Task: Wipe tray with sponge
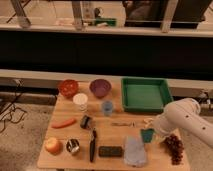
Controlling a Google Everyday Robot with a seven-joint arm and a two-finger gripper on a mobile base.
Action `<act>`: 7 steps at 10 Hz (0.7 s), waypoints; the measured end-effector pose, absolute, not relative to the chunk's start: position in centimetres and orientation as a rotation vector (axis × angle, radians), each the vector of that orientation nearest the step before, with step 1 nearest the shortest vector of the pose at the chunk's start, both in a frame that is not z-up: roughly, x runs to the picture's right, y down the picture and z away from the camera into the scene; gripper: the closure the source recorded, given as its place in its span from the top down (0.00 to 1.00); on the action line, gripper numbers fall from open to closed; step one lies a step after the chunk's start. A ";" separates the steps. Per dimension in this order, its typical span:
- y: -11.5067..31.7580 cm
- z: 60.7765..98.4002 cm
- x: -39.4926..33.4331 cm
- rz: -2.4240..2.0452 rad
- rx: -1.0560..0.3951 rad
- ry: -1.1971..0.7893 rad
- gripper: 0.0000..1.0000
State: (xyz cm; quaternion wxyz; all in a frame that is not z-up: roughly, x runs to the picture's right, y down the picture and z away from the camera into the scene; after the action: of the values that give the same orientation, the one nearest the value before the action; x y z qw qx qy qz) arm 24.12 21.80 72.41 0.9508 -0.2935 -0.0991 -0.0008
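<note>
Right now the claw (150, 131) sits low at the right of the frame, at the sponge (147, 135), with the desk (75, 112) below; whether it is spread or pinching, I cannot tell. The tray (145, 94) lies upper right, untouched. A shallow grip could drop the sponge, or drag it into the cloth (135, 151) or grapes (174, 147) close by.

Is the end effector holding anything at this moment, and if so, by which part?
Cannot be told. The end effector is down at the sponge, but the arm hides any contact.
</note>
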 end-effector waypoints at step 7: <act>17.0 74.8 22.5 0.014 -0.542 -0.250 0.00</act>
State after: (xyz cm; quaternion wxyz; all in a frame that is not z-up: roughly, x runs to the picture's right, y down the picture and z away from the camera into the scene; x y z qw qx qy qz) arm 22.46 17.02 74.84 0.9558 -0.2671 -0.1230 0.0068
